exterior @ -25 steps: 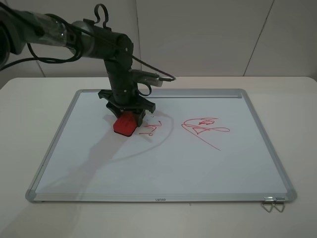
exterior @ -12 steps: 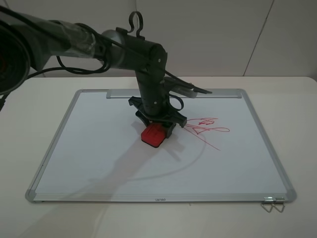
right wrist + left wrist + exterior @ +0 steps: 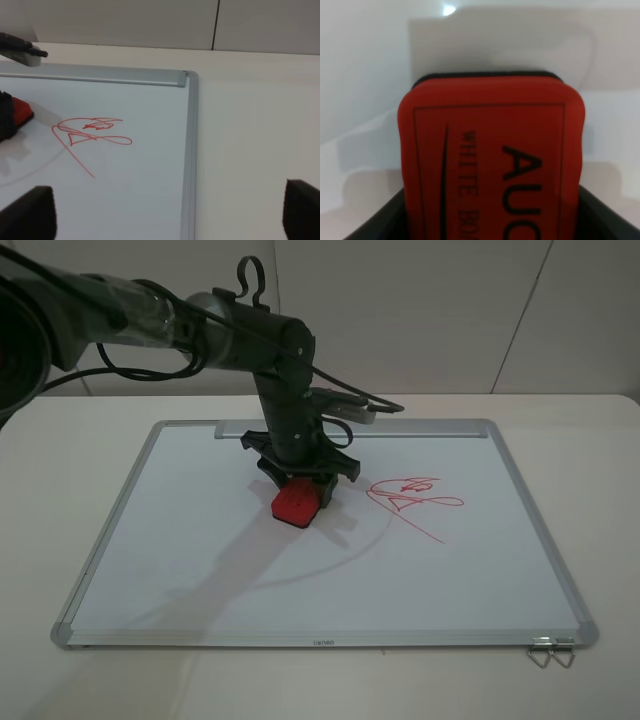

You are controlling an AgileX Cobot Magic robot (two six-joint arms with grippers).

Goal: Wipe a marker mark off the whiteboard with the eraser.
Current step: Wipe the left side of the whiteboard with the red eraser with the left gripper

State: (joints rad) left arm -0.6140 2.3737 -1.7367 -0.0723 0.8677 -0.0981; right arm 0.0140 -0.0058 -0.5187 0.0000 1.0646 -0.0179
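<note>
The whiteboard (image 3: 200,540) lies flat on the table. My left gripper (image 3: 297,488) is shut on the red eraser (image 3: 297,502) and presses it down on the board left of centre. In the left wrist view the eraser (image 3: 492,155) fills the space between the dark jaws of the left gripper (image 3: 492,220), with its black felt edge against the white surface (image 3: 370,75). No small compact marker mark shows anywhere; its spot is under or beside the eraser. My right gripper (image 3: 165,220) hangs open above the board's right edge (image 3: 191,150), outside the exterior high view.
A wider red scribble (image 3: 412,498) with a long diagonal stroke lies just right of the eraser, and the right wrist view shows that scribble (image 3: 90,132) too. A metal clip (image 3: 552,650) sits at the board's near right corner. A silver rail (image 3: 430,428) runs along the far edge.
The left gripper swept the eraser right over the small red mark, then back a little to the left. The small mark no longer shows.
</note>
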